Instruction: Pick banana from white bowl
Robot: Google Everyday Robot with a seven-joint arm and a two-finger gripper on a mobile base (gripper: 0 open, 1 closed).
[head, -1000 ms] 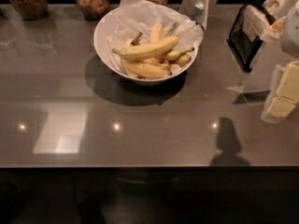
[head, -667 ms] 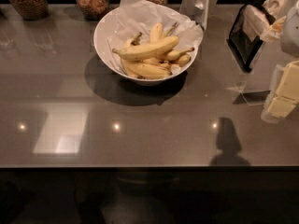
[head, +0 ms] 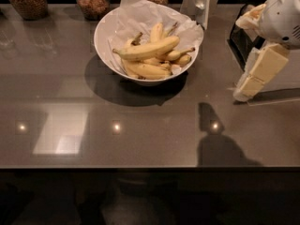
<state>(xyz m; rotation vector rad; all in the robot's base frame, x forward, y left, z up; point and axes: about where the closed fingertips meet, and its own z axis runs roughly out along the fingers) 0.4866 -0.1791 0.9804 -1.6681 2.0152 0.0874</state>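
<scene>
The counter (head: 140, 125) carries the white bowl (head: 102, 40), and my claw (head: 253, 78) hangs well right of that bowl; whether it is spread or pressed together I cannot tell. The banana (head: 150, 49) lies atop the bunch inside the bowl, so I judge approach, grasp and lift all remain.

This looks like a kitchen or pantry counter: a glossy dark table (head: 140, 139) holds glass jars (head: 92, 0) of brown grains and a paper-lined white bowl (head: 103, 43) of bananas (head: 147, 70). The pincer (head: 246, 89) hangs at the right, apart from the bowl.
</scene>
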